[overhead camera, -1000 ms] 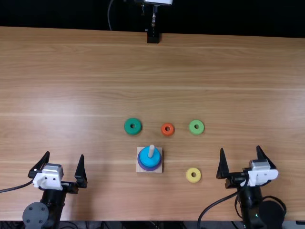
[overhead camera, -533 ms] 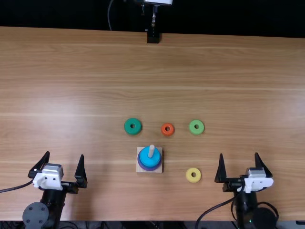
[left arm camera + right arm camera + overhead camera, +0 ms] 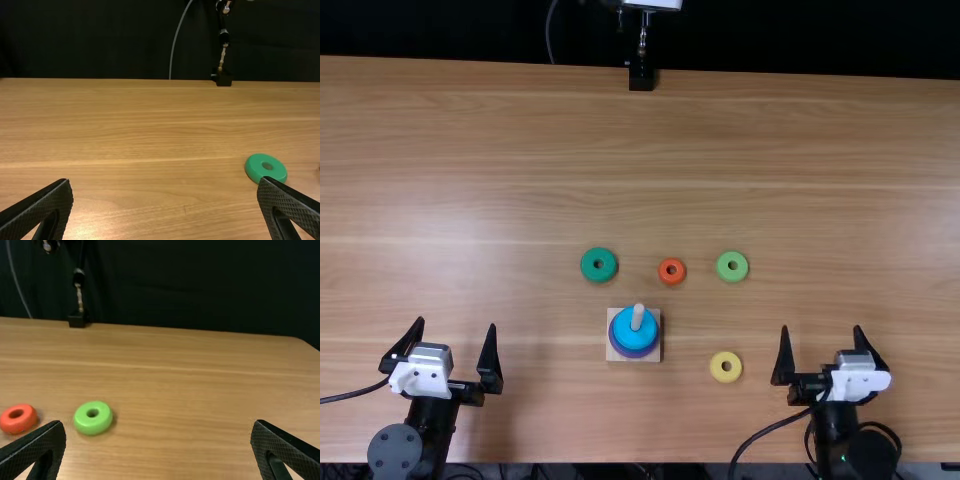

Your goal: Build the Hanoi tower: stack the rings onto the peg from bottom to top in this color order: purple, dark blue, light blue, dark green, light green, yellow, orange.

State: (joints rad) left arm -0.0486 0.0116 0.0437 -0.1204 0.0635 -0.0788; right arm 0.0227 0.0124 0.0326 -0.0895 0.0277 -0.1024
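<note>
My left gripper (image 3: 458,345) stands open and holds nothing at the near left of the table; in its wrist view the left gripper (image 3: 165,210) has its fingers wide apart. My right gripper (image 3: 822,345), near right, is open too, as the right gripper (image 3: 158,447) in its wrist view confirms. Around the peg (image 3: 638,316) on the square base (image 3: 654,352) lie a purple ring (image 3: 616,345) and a blue ring (image 3: 626,335) above it. Loose on the table are the dark green ring (image 3: 587,266), orange ring (image 3: 662,271), light green ring (image 3: 722,267) and yellow ring (image 3: 717,367).
The wooden table (image 3: 650,150) has a black mount (image 3: 641,78) at its far edge. A cable (image 3: 770,428) loops beside the right arm at the near edge. The yellow ring lies between the base and the right gripper.
My right gripper has come down and shifted a little toward the near edge, still open. The left arm and all the rings have stayed in place.
</note>
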